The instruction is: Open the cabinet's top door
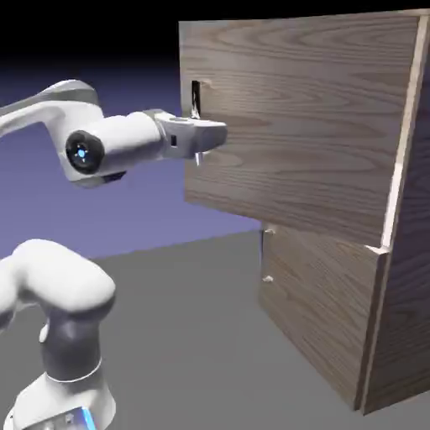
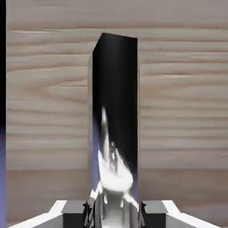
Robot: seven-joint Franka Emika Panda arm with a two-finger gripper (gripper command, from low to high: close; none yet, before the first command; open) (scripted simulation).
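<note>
From where I stand, the upper wood-grain door (image 1: 302, 126) fills the upper right of the exterior view, swung partly out from the cabinet (image 1: 407, 302), its free edge toward the middle of the frame. The two-finger gripper (image 2: 113, 214) has its fingertips clamped on the lower part of the upright bar handle (image 2: 116, 84), one to each side of it.

I'd expect the door to feel stiff and fairly weighty, a rigid board that won't bend, only turn about its far edge. So the pull ought to follow a curve; dragged straight, the bar could slide or twist between the fingers. It looks smooth and polished, so I'd call it a little slippery. The bar is the place to take hold, since it stands near the free edge, where the door should turn most easily; a grip nearer its middle might be steadier.

As for looks, the door is a broad, flat panel in greyish brown, with long, wavy grain running across it and a pale strip down its hinge side. The handle shines like a mirror, nearly black toward its top, with bright white reflections lower down, near the fingers.
</note>
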